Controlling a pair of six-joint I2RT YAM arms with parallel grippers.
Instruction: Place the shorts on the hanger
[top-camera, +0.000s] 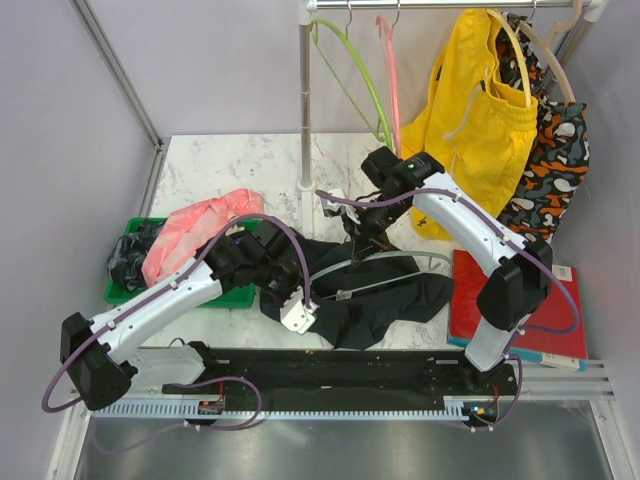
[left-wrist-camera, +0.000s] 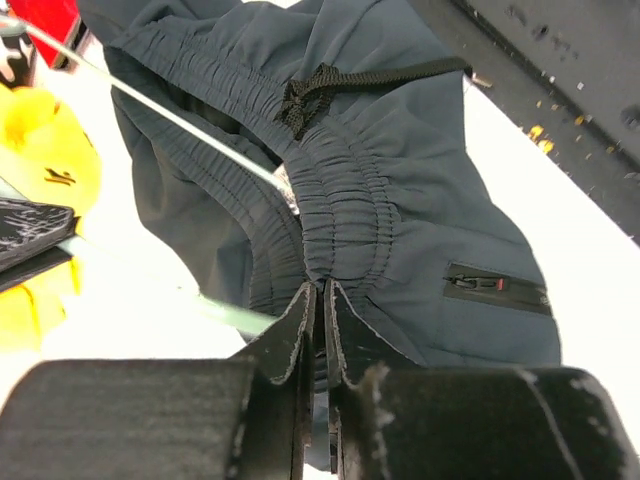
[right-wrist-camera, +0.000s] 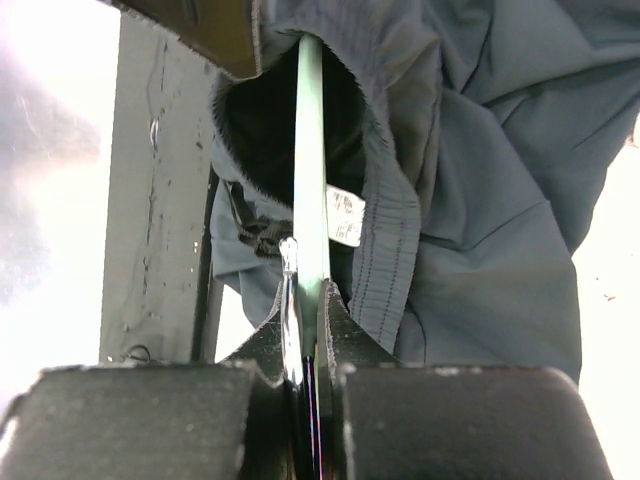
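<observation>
The dark navy shorts (top-camera: 390, 300) lie crumpled on the marble table in front of the arms. The pale teal hanger (top-camera: 385, 258) arcs over and through them. My right gripper (top-camera: 357, 243) is shut on the hanger (right-wrist-camera: 311, 150) at its neck, with the metal hook (right-wrist-camera: 289, 300) beside the bar. The bar runs into the waist opening of the shorts (right-wrist-camera: 480, 200), past the white label (right-wrist-camera: 345, 215). My left gripper (left-wrist-camera: 322, 285) pinches the gathered waistband of the shorts (left-wrist-camera: 400, 200) below the drawstring, its jaws shut. The hanger (left-wrist-camera: 190, 125) crosses behind.
A green tray (top-camera: 125, 290) at left holds a pink garment (top-camera: 195, 230). A red book (top-camera: 515, 300) lies at right. A rack pole (top-camera: 305, 110) stands behind, carrying a lime hanger (top-camera: 350, 70), a pink hanger (top-camera: 392, 80), yellow shorts (top-camera: 480, 110) and a patterned garment (top-camera: 550, 160).
</observation>
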